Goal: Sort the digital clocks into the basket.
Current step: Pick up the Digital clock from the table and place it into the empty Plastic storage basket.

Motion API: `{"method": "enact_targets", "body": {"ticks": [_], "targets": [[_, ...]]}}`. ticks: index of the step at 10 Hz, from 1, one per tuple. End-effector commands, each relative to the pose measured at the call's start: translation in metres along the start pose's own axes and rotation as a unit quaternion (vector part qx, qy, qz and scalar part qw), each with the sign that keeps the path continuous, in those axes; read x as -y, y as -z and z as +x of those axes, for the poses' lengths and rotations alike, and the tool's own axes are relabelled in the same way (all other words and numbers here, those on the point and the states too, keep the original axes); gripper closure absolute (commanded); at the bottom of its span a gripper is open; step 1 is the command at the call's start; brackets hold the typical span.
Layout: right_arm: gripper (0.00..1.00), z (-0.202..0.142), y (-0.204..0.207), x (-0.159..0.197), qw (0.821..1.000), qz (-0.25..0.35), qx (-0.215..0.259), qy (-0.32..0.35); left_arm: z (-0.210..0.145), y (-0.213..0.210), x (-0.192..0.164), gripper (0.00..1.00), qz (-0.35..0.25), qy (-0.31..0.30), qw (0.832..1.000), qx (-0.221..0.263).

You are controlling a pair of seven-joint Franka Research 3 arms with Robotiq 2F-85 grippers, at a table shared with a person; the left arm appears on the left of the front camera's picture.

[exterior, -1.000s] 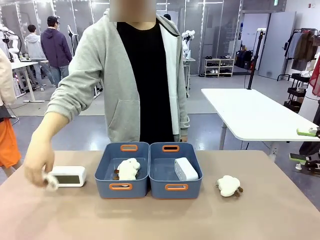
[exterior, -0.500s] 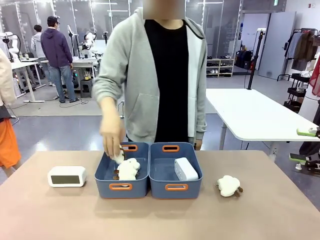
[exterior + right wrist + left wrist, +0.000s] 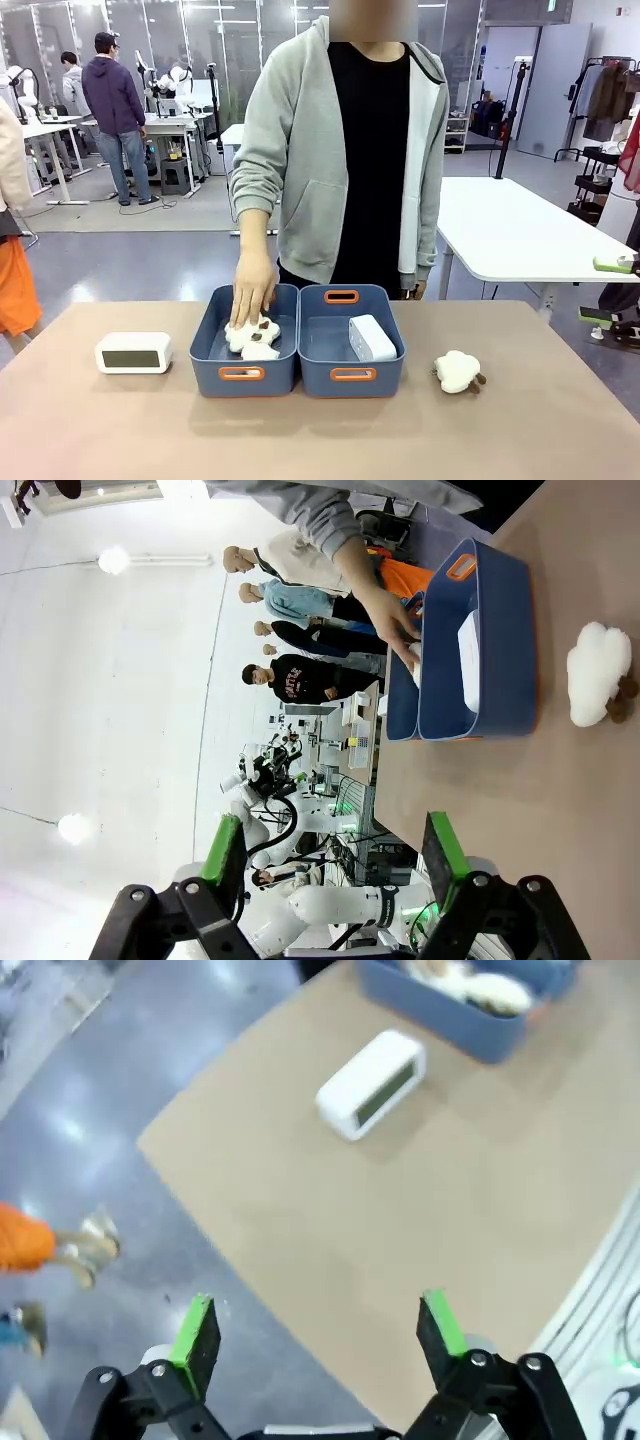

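I'm seeing the person's hand (image 3: 252, 295) covering plush toys (image 3: 255, 338) in the left basket (image 3: 205, 345); another plush (image 3: 458, 371) is lying on the table's right; left pincer (image 3: 318, 1335) and right pincer (image 3: 335, 855) are gaping, empty.

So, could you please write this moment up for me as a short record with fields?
clock outside: digital clock on the table, left of both tubs
clock sorted: second clock inside the right tub
left tub: plush toys, person's hand on them
loose plush: on the table, right of the tubs
left gripper: open, empty
right gripper: open, empty
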State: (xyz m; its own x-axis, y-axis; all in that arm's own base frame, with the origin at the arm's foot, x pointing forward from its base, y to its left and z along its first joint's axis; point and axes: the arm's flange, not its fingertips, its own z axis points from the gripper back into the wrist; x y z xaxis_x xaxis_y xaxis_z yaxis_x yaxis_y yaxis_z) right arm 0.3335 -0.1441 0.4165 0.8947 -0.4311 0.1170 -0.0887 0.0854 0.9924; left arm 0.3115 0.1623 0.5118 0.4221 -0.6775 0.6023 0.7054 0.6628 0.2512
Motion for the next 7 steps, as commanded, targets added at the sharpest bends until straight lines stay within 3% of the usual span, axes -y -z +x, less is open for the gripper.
{"method": "enact_targets", "body": {"ticks": [1,3,5,7], "targets": [[0.1,0.001,0.001,-0.005,1.0,0.001,0.004,0.01,0.051,0.042,-0.005,0.0,-0.033,0.097,0.994,-0.036],[0.1,0.001,0.001,-0.005,1.0,0.001,0.004,0.01,0.09,0.077,0.016,0.0,-0.058,0.173,0.98,-0.084],[0.1,0.001,0.001,-0.005,1.0,0.001,0.004,0.01,0.098,0.096,0.033,0.0,-0.091,0.175,0.977,-0.085],[0.1,0.001,0.001,-0.005,1.0,0.001,0.004,0.01,0.103,0.087,0.034,0.0,-0.082,0.177,0.978,-0.07]]}}
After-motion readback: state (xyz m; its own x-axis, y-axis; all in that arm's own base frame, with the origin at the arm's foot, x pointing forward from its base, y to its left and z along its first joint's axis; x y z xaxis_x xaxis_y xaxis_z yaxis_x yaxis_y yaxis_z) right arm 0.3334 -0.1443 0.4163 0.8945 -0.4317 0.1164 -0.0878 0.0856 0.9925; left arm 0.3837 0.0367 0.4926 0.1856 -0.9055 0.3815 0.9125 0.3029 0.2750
